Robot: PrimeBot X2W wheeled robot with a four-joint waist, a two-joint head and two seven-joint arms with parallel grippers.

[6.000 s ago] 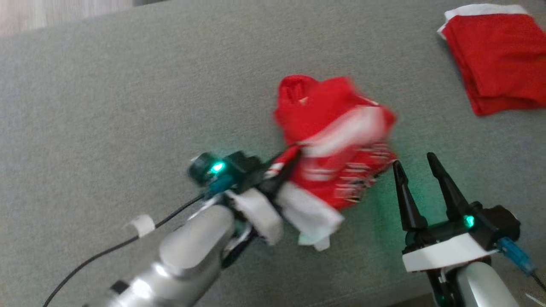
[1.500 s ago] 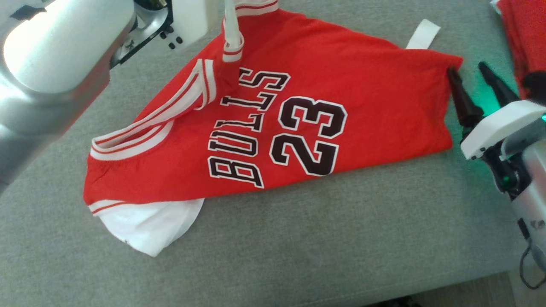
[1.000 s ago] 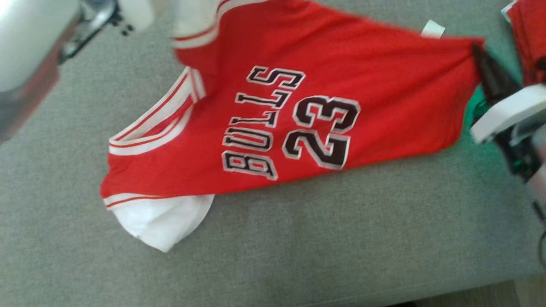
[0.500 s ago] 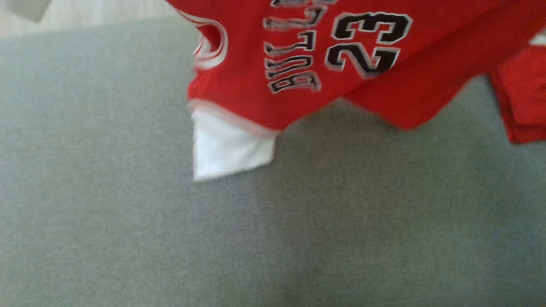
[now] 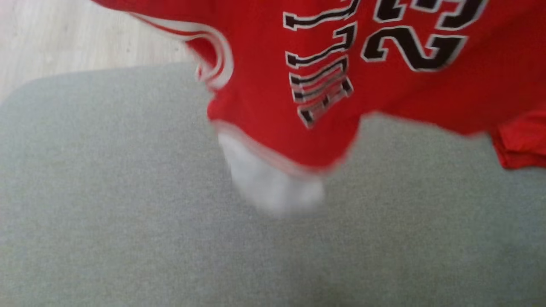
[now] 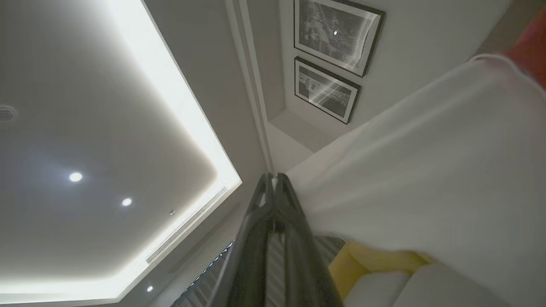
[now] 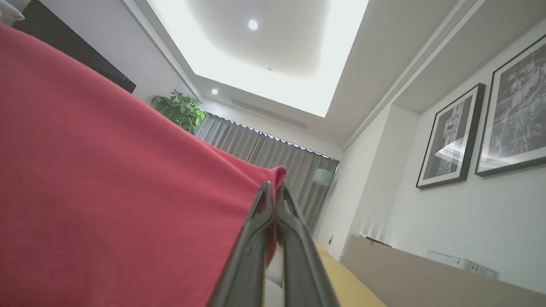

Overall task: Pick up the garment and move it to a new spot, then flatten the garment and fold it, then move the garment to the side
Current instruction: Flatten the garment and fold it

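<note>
Clamped tight, the left gripper [image 6: 273,178] pinches a white edge of the jersey [image 5: 264,106]. Its 2 dark fingers are pressed together and cloth fans away from their tips. The right gripper [image 7: 273,187] is likewise closed on a red corner of the same garment, with a small fold poking out past its tips. Both wrist views look up at ceiling lights and framed pictures, so I judge both arms to be raised well above the grey cushion [image 5: 106,221] with fingers pointing upward.

From the head view, the jersey hangs over the far part of the cushion, its "23" and lettering facing the camera and smeared by motion. Its lowest part, a white panel [image 5: 273,187], dangles close over the cushion, but blur hides whether it touches.

Holding 2 separate corners probably serves to spread the fabric as a sheet rather than a bundle. Height lets its own weight pull out creases before it is laid down. This looks like the carry-and-spread step, with flattening and folding not yet done.

A second red garment [image 5: 520,145] lies at the cushion's right end, partly behind the hanging hem. The jersey would need to land clear of it. Pale wooden floor [image 5: 64,38] shows beyond the cushion's far left corner.
</note>
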